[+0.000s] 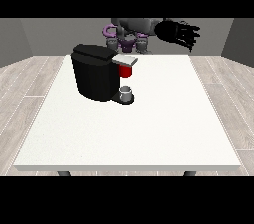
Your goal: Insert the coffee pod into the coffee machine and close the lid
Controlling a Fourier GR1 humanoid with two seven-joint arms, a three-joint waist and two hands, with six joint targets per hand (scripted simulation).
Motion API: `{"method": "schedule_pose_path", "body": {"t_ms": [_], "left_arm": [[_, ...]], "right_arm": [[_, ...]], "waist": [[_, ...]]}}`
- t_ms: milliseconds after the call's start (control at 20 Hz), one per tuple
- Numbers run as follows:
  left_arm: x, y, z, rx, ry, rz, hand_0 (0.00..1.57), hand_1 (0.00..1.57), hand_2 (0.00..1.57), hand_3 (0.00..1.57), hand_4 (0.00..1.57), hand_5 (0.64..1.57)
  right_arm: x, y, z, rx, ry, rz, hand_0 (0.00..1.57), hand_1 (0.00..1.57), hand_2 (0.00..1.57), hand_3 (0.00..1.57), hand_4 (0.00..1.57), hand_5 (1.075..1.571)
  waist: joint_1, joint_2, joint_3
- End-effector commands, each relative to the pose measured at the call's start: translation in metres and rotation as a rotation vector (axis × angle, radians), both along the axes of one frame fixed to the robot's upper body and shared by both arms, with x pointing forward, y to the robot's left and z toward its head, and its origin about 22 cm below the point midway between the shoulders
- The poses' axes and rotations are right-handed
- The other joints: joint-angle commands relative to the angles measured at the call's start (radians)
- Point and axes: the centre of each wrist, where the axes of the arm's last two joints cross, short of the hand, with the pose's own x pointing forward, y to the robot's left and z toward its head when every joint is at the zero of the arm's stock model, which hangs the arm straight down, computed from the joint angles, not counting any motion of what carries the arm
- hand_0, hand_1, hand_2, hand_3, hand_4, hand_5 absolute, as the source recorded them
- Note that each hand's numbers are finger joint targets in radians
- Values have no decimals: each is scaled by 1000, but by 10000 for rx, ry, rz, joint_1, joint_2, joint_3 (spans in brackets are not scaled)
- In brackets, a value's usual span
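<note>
One hand raised, machine waiting

Broad white table [149, 134] carries a black coffee machine [94, 77] near its far left corner, a small cup [126, 92] at its base. Above the far edge, the hand at the view's right [181, 33] hangs, fingers spread and relaxed. I cannot make out the pod.

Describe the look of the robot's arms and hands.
The hand at the view's right is black, with slender dark fingers on a grey forearm. The torso behind is grey with purple curved parts by the shoulders. The other hand cannot be made out.
</note>
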Motion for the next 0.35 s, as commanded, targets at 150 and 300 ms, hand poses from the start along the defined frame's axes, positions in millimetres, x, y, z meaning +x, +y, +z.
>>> {"method": "schedule_pose_path", "body": {"t_ms": [150, 300], "left_arm": [[-9, 38, -37, -310, 1558, 1116, 0, 0, 0, 0, 266, 1571], [-12, 45, -62, -200, 1989, 1243, 0, 0, 0, 0, 266, 1571]], "right_arm": [[-17, 26, -72, 540, 757, 1696, 0, 0, 0, 0, 181, 1571], [-28, 25, -101, 840, 920, 1983, 0, 0, 0, 0, 259, 1571]], "waist": [[-1063, -1518, -2], [-1287, -1915, -5]]}}
